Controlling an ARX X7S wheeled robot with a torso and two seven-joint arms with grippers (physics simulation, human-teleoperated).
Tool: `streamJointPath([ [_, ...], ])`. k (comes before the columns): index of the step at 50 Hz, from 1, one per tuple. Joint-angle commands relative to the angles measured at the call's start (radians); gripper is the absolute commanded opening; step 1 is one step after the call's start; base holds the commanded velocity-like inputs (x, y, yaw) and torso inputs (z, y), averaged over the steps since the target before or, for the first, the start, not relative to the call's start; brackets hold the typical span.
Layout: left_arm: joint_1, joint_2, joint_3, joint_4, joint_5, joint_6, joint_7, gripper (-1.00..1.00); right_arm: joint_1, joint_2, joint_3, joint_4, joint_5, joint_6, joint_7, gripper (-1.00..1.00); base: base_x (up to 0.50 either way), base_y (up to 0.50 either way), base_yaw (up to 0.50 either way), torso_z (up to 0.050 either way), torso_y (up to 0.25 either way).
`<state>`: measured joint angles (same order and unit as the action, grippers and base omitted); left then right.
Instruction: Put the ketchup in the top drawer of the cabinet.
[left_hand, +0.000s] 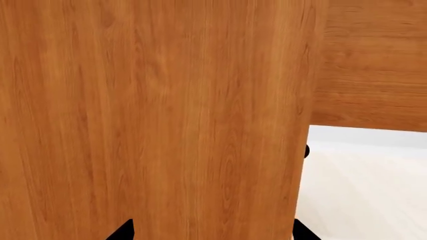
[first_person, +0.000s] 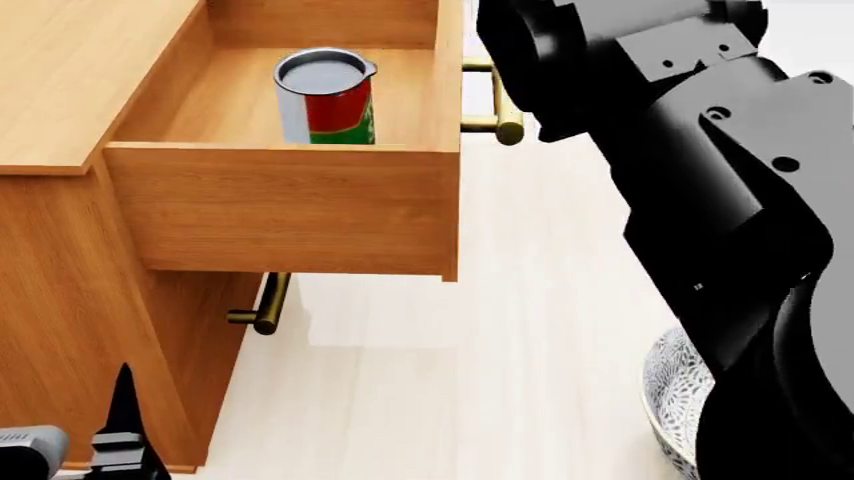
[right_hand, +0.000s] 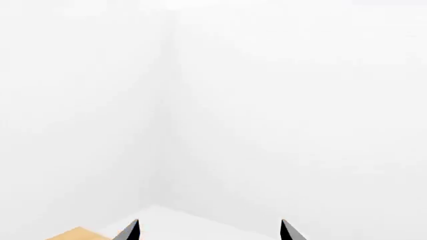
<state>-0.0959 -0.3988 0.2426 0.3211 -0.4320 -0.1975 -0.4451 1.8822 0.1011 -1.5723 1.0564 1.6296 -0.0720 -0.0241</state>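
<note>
The ketchup (first_person: 324, 98), a tin can with a silver lid and red-and-green label, stands upright inside the top drawer (first_person: 287, 205), which is pulled out of the cabinet (first_person: 67, 90). The drawer's brass handle (first_person: 502, 108) shows beside my right arm (first_person: 694, 160). My left gripper (left_hand: 212, 232) is open and empty, its tips spread close against the cabinet's wooden side (left_hand: 167, 115); one of its fingers (first_person: 124, 405) shows low in the head view. My right gripper (right_hand: 209, 231) is open and empty, facing white walls. Neither gripper touches the can.
The lower drawer front is shut, with its brass handle (first_person: 267, 304) under the open drawer. A grey patterned bowl (first_person: 667, 395) sits on the pale floor, partly hidden by my right arm. A sliver of wood (right_hand: 77, 234) shows in the right wrist view.
</note>
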Motion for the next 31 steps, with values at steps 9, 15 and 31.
streamJointPath([
  [9, 0.0, -0.013, 0.007, 0.046, 0.002, -0.015, -0.012, 1.0, 0.088, 0.53, 0.003, -0.926, -0.131, -0.14, 0.513, 1.0, 0.0, 0.0, 0.0, 0.0, 0.0],
  [15, 0.002, -0.028, 0.009, 0.093, 0.006, -0.029, -0.022, 1.0, 0.072, 0.636, -0.001, -1.095, -0.159, -0.155, 0.59, 1.0, 0.0, 0.0, 0.0, 0.0, 0.0],
  [31, 0.023, -0.064, 0.007, 0.225, 0.003, -0.062, -0.049, 1.0, -0.063, 0.861, -0.046, -1.43, -0.363, -0.246, 0.831, 1.0, 0.0, 0.0, 0.0, 0.0, 0.0],
])
